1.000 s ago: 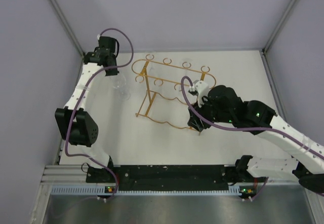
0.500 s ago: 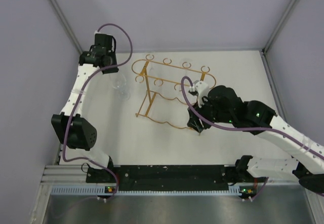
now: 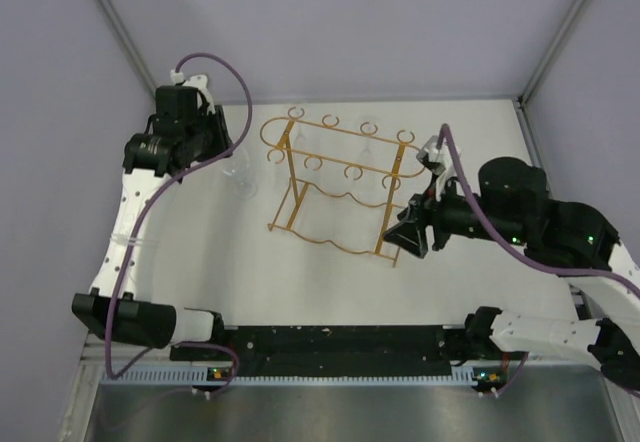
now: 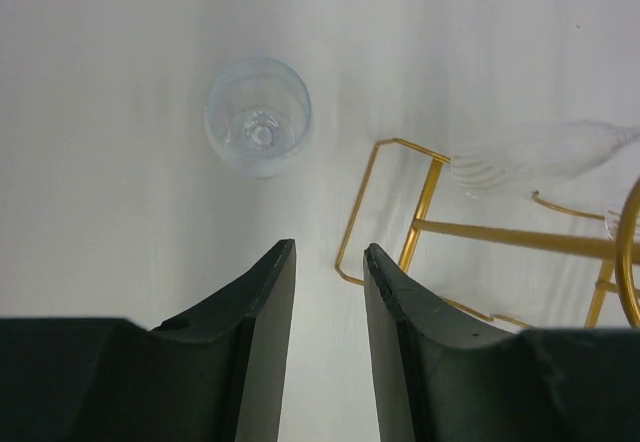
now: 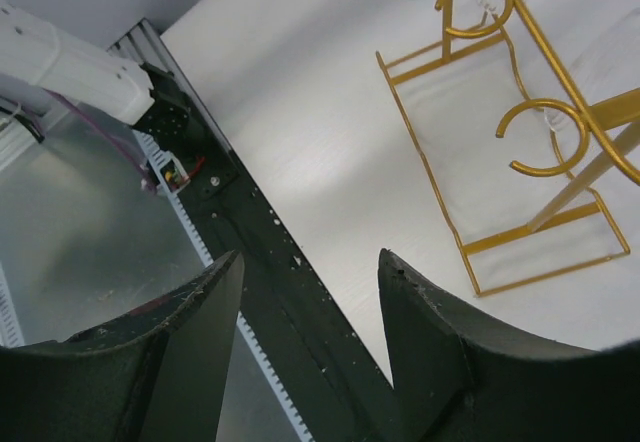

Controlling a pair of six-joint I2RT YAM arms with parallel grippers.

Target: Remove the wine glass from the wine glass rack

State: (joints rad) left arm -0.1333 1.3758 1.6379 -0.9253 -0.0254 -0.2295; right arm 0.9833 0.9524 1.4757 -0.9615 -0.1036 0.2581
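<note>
Wine glass: the clear, colourless stemmed wine glass (image 4: 258, 130) stands on the white table top (image 3: 200, 262). It is off the rack, near the rack's left end and apart from the wire.
Rack: the thin gold-orange wire wine glass rack (image 3: 340, 187) stands upright mid-table, its long rails ending in curled loops. A faint clear glass shape (image 4: 535, 157) shows by its top rail, too blurred to tell more.
Left claw: the left gripper (image 4: 328, 252) hovers above the table near the wine glass. Its black fingers are parted a little, with nothing between them and no contact with the glass.
Right claw: the right gripper (image 5: 310, 257) sits by the rack's near right corner. Its fingers are spread wide and empty, not touching the wire.
</note>
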